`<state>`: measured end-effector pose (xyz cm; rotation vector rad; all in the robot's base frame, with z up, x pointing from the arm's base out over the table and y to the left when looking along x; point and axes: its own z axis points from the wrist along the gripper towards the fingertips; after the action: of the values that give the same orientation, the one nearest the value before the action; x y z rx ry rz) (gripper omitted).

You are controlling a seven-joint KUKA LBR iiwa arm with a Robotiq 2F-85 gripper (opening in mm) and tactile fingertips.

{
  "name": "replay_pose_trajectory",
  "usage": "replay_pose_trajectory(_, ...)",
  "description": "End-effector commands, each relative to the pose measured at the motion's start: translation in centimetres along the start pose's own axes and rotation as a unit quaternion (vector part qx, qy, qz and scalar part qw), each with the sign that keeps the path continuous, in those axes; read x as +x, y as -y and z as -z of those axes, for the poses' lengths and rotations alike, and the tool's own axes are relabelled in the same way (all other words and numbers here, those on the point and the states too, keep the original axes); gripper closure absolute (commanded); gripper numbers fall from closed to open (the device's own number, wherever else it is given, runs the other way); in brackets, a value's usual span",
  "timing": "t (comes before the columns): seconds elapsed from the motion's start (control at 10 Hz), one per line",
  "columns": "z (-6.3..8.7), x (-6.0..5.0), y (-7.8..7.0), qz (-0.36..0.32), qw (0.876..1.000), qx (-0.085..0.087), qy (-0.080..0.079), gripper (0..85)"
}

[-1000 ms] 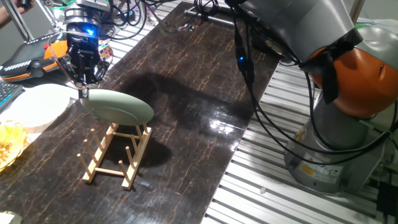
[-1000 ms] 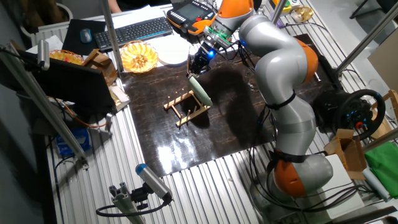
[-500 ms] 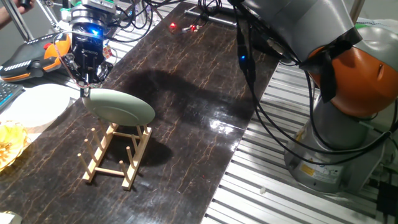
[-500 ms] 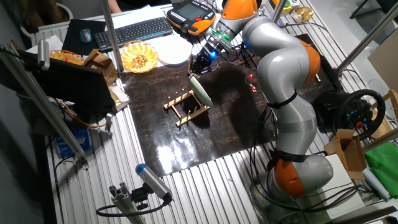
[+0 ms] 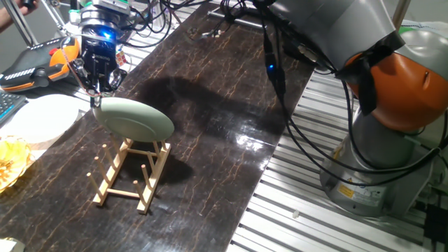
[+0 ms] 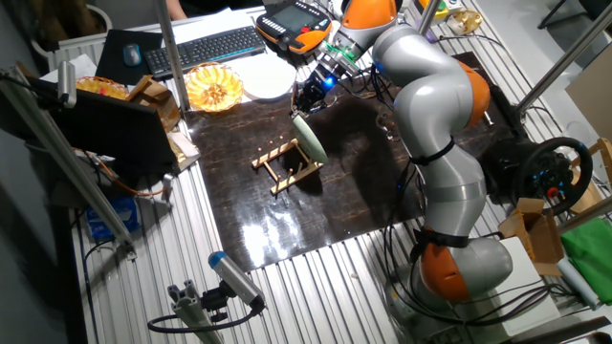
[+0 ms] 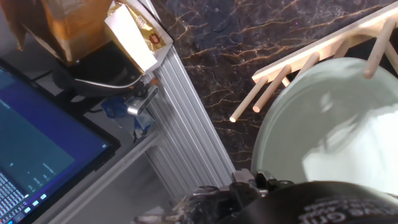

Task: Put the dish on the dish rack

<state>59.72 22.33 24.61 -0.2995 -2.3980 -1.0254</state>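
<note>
The pale mint-green dish [image 5: 136, 120] is tilted, its lower edge among the pegs at the far end of the light-wood dish rack [image 5: 133, 175]. My gripper [image 5: 96, 99] is shut on the dish's upper left rim. In the other fixed view the dish [image 6: 309, 139] stands on edge at the right end of the rack [image 6: 280, 164], with the gripper [image 6: 301, 110] just above it. The hand view shows the dish [image 7: 329, 124] close below the hand, between rack pegs [image 7: 298, 62]; my fingertips are hidden there.
A larger white plate [image 5: 38, 117] lies left of the rack, with a yellow bowl [image 6: 214, 88] beside it. An orange teach pendant [image 5: 42, 59] and a keyboard [image 6: 206, 45] lie behind. A laptop screen [image 7: 37, 143] and a carton [image 7: 134, 31] sit off the mat's edge.
My gripper and the dish shifted slightly to the right over the first half second; since then nothing has visibly moved.
</note>
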Motion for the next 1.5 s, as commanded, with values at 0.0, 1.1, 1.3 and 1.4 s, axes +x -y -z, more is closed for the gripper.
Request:
replay_pose_trajectory(0.0,0.2,-0.1,0.1,0.001,1.000,0.001,0.000,83.0)
replay_pose_trajectory(1.1,0.2,-1.9,1.3,0.017,1.000,-0.007,-0.004,82.3)
replay_pose_trajectory(1.3,0.0,-2.3,1.4,0.019,1.000,-0.010,-0.005,81.3)
replay_pose_trajectory(1.4,-0.1,-2.5,1.5,0.019,1.000,-0.009,-0.005,79.3)
